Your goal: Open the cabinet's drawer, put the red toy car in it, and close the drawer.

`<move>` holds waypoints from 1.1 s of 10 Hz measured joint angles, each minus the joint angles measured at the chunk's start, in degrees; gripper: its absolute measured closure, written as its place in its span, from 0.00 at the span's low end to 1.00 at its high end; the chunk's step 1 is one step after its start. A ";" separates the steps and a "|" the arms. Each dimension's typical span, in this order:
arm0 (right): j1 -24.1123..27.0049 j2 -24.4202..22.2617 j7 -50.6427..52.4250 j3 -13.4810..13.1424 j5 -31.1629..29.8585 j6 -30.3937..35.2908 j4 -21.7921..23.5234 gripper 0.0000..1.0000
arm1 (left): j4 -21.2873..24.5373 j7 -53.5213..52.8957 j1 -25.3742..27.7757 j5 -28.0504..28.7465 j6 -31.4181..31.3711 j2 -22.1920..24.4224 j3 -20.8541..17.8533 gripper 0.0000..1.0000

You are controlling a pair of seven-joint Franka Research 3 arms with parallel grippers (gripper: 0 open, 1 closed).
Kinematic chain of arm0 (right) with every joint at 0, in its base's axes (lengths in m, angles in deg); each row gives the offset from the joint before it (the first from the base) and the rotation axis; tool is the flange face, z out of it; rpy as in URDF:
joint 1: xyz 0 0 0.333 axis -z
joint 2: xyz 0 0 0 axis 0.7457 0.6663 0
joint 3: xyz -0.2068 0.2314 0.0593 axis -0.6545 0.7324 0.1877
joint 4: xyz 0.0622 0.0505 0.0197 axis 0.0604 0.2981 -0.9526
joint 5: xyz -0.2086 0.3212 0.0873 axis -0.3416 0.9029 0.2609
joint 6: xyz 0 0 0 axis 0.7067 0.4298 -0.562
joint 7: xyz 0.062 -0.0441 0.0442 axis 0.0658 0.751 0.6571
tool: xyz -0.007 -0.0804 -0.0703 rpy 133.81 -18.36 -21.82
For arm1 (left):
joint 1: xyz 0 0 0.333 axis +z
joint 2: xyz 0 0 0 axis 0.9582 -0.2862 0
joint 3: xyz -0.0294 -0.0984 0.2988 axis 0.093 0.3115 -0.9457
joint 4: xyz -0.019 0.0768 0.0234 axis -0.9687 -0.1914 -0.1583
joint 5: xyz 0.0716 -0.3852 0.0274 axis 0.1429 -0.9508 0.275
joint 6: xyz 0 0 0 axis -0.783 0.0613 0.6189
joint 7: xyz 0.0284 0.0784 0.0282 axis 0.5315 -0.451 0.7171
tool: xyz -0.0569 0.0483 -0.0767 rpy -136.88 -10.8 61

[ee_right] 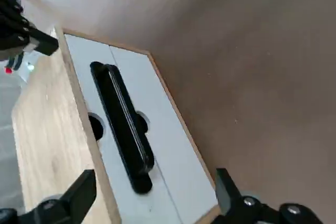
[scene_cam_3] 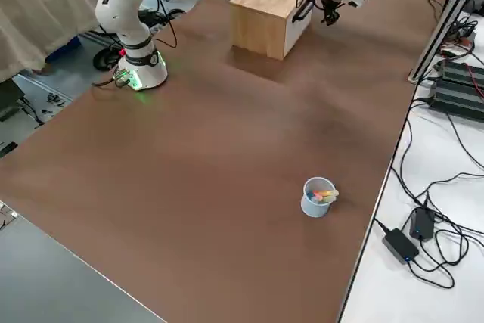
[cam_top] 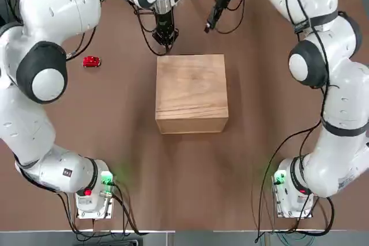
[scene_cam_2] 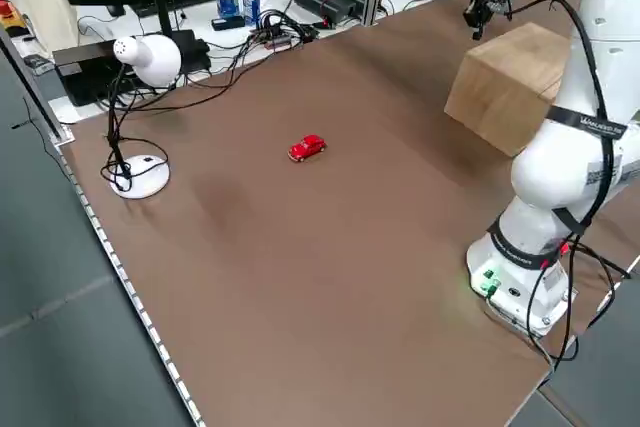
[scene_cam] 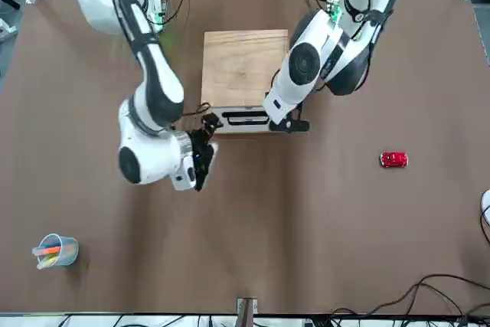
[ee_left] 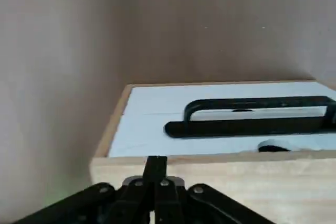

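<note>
The matte brown tabletop (cam_top: 132, 188) bore a pale wooden cube-like cabinet (cam_top: 192, 87), a tiny bright red toy car (cam_top: 91, 61) and a translucent pale-blue cup (scene_cam: 67, 251).

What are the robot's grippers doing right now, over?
Left gripper shut, empty, by the cabinet. Right gripper open, near the drawer handle. Drawer closed. Red toy car on table. Nothing blocks the handle, over.

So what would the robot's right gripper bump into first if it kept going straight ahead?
Most likely the black handle on the cabinet's white front: the open right gripper points roughly that way, though how far off is hard to judge.
</note>
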 joint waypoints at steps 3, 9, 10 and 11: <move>-2.10 2.07 4.71 0.02 1.53 -1.06 0.01 0.02 | -0.16 0.36 -0.60 0.01 -0.50 -0.97 0.02 0.99; -1.93 6.15 5.37 -0.25 6.95 -0.22 0.05 0.02 | -0.16 0.36 -0.59 0.00 -0.43 -0.96 0.03 0.99; -1.90 6.58 5.38 -0.28 7.36 -0.22 0.05 0.01 | -0.16 0.36 -0.59 0.00 -0.42 -0.96 0.03 0.99; -1.91 6.76 5.40 -0.27 7.44 -0.22 0.04 0.01 | -0.16 0.36 -0.59 0.00 -0.42 -0.96 0.03 0.99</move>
